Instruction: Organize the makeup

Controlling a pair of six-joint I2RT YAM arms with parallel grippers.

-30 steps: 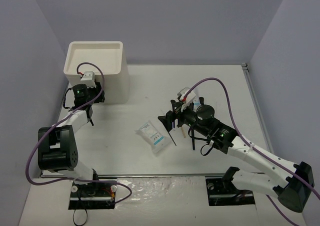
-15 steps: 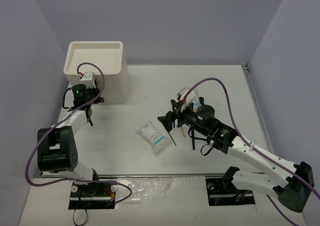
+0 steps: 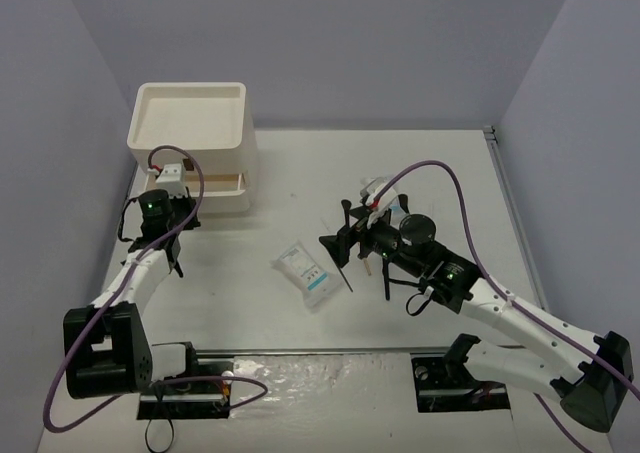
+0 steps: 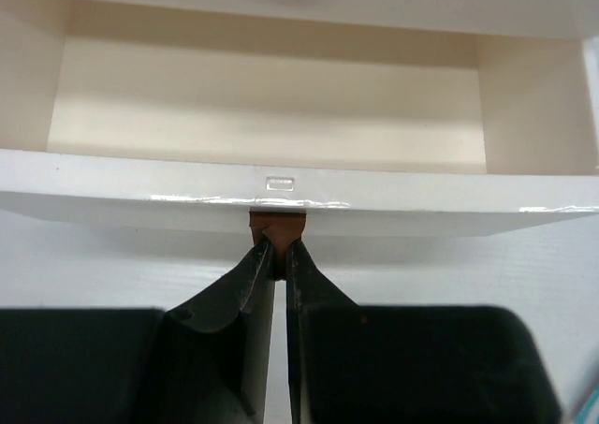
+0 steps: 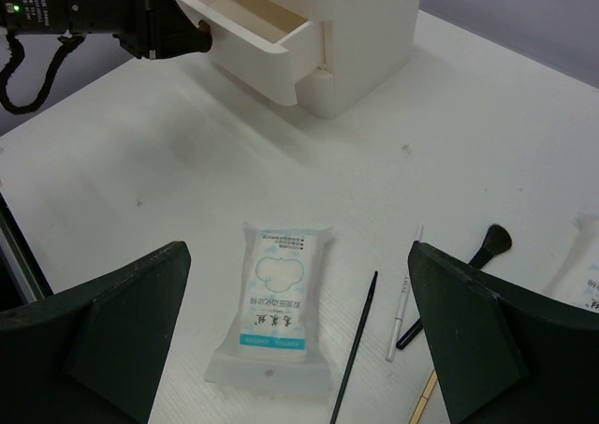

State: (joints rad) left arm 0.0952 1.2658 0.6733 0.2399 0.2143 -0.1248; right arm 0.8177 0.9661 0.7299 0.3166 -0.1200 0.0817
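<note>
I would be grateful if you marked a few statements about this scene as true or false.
1. The left gripper is closed on the brown pull of the drawer. True.
2. A brush lies inside the drawer. False: what shows of its inside is bare.
3. The right gripper is shut on the white packet. False: its jaws stand wide open above the packet.
4. The white packet lies flat on the table. True.
</note>
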